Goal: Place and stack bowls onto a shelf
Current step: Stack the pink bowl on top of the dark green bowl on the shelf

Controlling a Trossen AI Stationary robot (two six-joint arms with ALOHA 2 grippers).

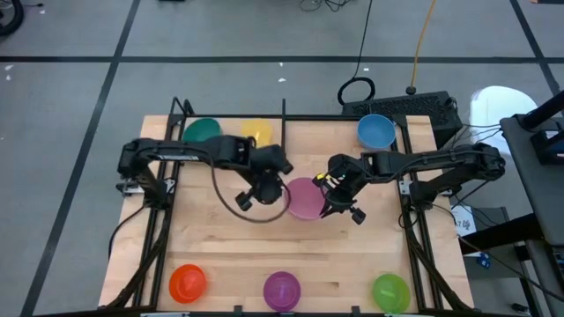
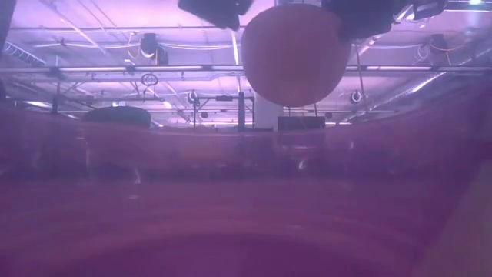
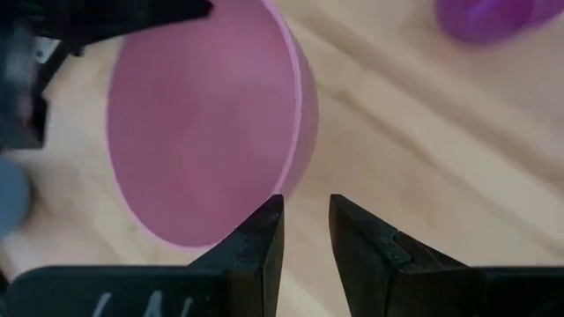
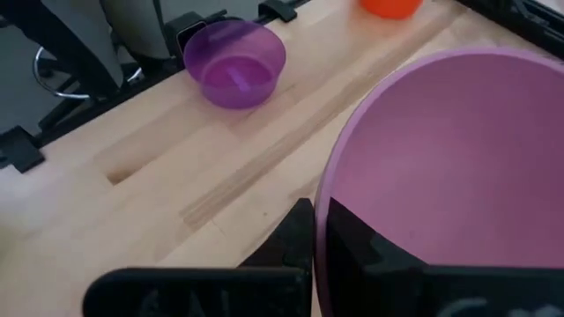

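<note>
left gripper: centre of the table, just beside the pink bowl's left edge; fingers nearly closed on a narrow gap, holding nothing.
pink round plastic bowl: mid-table, between the two grippers, lifted clear of the wood in the low view; rim pinched by the right gripper.
right gripper: on the pink bowl's right edge; wrist view shows its fingers clamped either side of the rim.
green round plastic bowl: far left of the shelf.
yellow round plastic bowl: on the shelf, just right of the green one, left of the divider.
narrow light-wood shelf with black rod frame: along the table's far edge.
blue round plastic bowl: right end of the shelf.
orange round plastic bowl: near edge, left.
purple round plastic bowl: near edge, middle.
lime-green round plastic bowl: near edge, right.
</note>
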